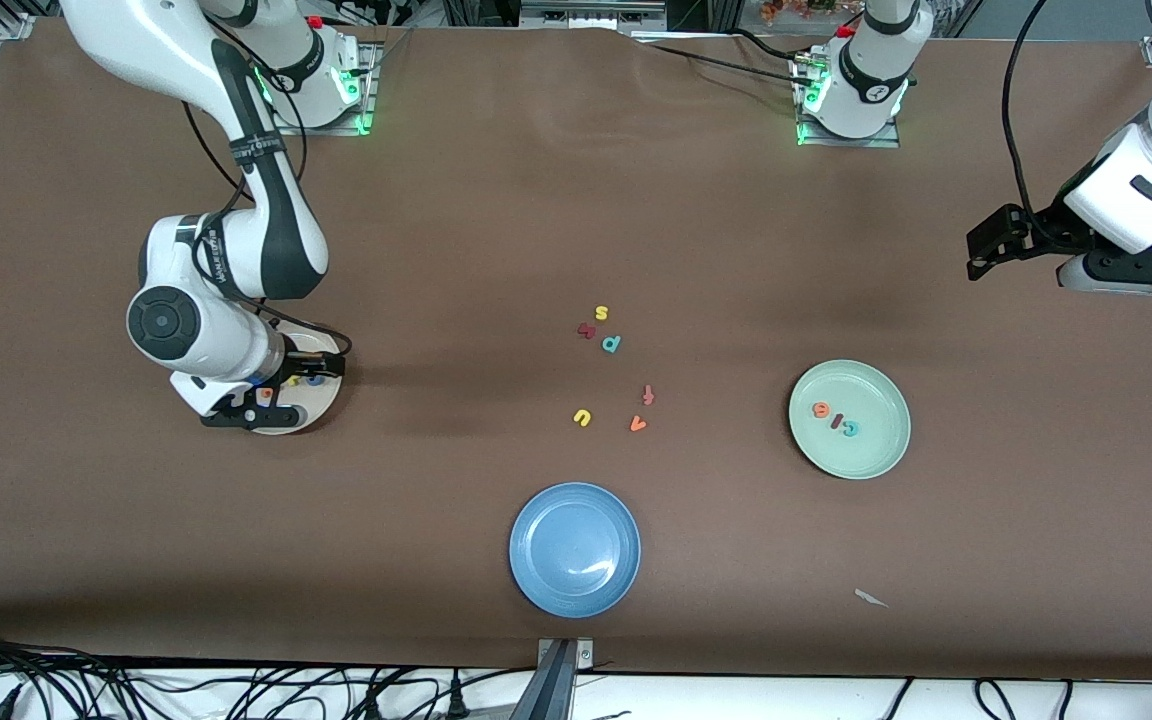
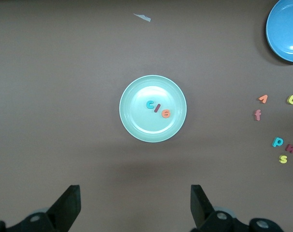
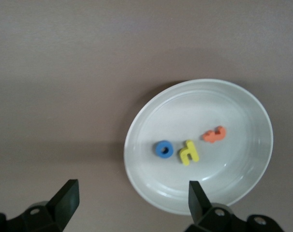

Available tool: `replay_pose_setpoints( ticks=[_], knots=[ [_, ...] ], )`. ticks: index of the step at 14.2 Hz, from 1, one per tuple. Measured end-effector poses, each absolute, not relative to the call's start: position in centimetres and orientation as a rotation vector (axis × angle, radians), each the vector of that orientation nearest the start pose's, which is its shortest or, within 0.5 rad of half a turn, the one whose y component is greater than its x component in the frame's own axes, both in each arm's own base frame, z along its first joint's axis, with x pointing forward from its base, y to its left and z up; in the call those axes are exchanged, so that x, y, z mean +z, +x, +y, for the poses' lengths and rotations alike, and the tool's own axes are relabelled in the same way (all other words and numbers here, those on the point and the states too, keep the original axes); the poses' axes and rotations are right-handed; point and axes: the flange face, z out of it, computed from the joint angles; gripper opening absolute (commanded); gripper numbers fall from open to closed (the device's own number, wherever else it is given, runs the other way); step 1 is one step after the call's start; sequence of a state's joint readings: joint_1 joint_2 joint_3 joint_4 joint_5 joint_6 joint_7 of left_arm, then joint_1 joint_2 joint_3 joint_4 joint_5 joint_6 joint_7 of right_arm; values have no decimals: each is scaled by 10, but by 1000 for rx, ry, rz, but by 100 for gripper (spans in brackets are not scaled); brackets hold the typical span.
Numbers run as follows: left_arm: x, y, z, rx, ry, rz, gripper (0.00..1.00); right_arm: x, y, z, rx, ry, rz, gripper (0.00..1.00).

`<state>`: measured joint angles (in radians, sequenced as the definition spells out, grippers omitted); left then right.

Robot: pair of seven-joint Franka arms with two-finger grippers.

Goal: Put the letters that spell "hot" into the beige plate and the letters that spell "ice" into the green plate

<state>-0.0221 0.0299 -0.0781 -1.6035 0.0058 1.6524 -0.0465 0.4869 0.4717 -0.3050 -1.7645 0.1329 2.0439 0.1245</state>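
while the right gripper (image 3: pixel 129 205) hung open and empty over the beige plate (image 3: pixel 243 111), blue o (image 3: pixel 164 149), yellow h (image 3: pixel 189 152) and orange t (image 3: pixel 214 134) lay in a row; the left gripper (image 2: pixel 136 205) waited open, empty.

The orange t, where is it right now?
The orange t lies in the beige plate beside the yellow h, under the open right gripper.

From my console the brown desk (image 1: pixel 496 220) looks matt, like a smooth sheet with faint creases. I see glossy highlights on the round blue plate (image 1: pixel 536 580), a softer sheen on the round beige plate (image 3: pixel 243 188), and matt foam-like small toy letters (image 3: pixel 189 152).
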Motion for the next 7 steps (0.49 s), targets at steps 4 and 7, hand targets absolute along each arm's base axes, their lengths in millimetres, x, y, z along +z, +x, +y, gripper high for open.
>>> replay_pose_setpoints(
  ticks=[4,7],
  knots=[
    [598,569,-51,-28,-3139,71,100,331,623,165,300,-3170,38,100],
    [598,570,-44,-25,-3139,52,100,351,617,167,340,-3106,106,100]
  ],
)
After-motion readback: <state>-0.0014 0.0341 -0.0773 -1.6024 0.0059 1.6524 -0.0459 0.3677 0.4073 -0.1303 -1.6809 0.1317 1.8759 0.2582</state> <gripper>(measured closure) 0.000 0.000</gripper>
